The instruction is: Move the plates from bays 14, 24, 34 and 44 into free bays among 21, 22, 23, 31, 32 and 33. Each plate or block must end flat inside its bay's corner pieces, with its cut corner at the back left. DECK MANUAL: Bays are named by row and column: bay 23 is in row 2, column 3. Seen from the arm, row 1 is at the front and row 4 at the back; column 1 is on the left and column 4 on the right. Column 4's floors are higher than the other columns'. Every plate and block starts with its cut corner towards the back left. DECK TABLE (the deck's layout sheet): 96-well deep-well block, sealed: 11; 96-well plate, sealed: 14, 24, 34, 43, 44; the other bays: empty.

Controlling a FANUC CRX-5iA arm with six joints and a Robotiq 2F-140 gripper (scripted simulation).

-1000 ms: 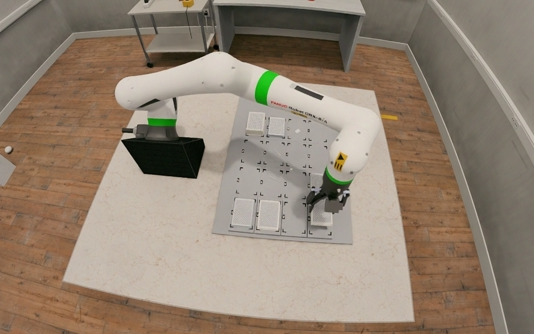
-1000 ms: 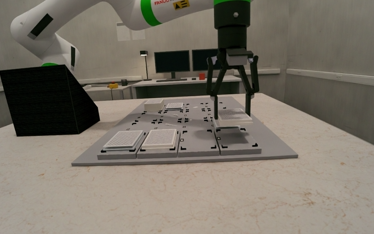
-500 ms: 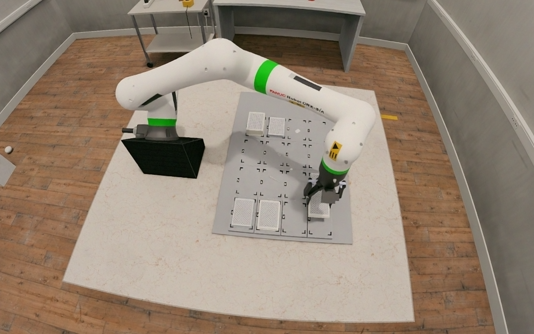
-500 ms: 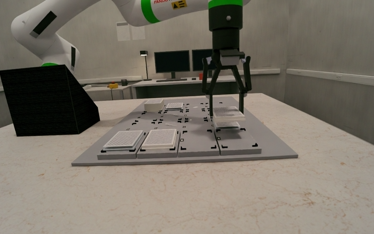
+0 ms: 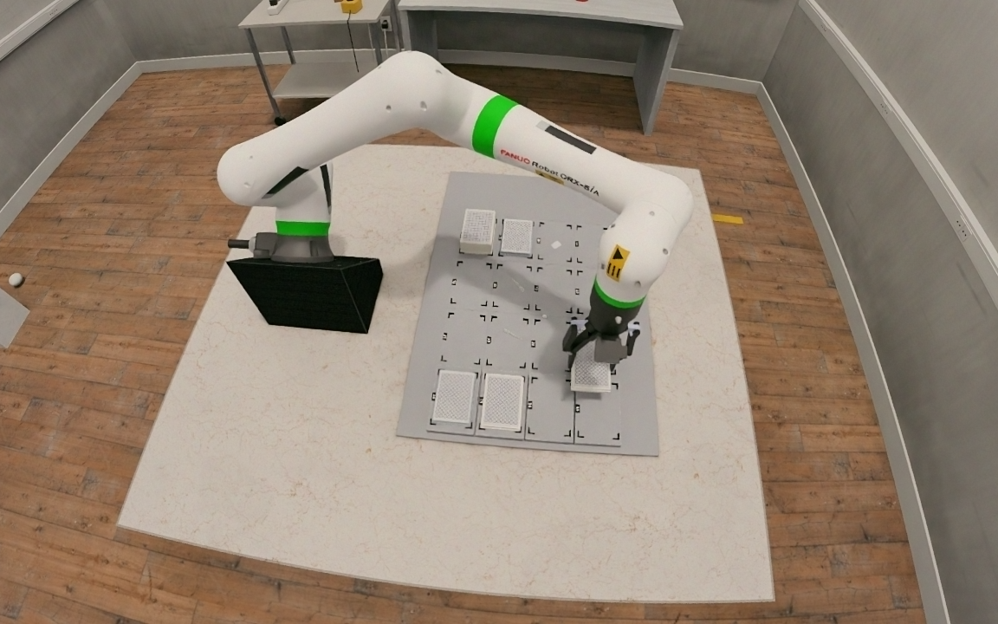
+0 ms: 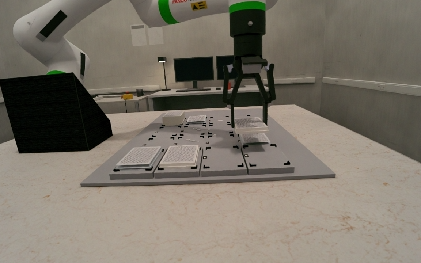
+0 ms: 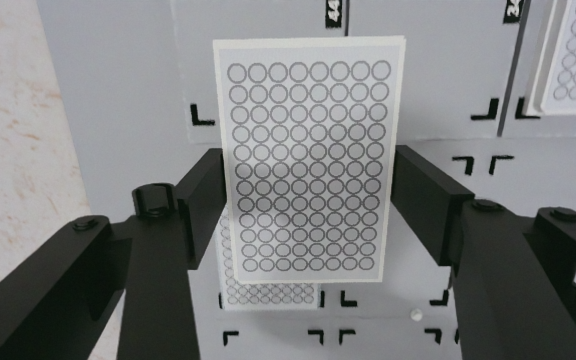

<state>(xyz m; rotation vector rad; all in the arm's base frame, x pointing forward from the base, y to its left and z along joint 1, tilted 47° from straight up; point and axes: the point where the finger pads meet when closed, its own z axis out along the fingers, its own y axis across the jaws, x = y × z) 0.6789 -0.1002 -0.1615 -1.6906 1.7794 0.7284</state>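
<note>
My gripper (image 5: 595, 358) is shut on a sealed 96-well plate (image 7: 308, 160), gripping its long sides. It holds the plate level above the deck (image 6: 250, 124), over the edge between bays 43 and 44. Another sealed plate (image 6: 254, 138) lies in bay 43 right below it, with only its end showing in the wrist view (image 7: 268, 295). Bays 44 (image 6: 267, 159) and 34 (image 6: 223, 160) are empty. Plates lie in bay 14 (image 5: 454, 395) and bay 24 (image 5: 502, 400). One plate lies in bay 21 (image 5: 516, 237), next to the deep-well block (image 5: 477, 230) in bay 11.
The grey deck (image 5: 526, 310) lies on a marble table top. The black arm pedestal (image 5: 308, 290) stands to the left of it. The bays in the middle of the deck, with black corner marks (image 5: 495, 310), hold nothing but small white bits of litter. Column 4's raised floors (image 6: 202, 163) run along the near edge.
</note>
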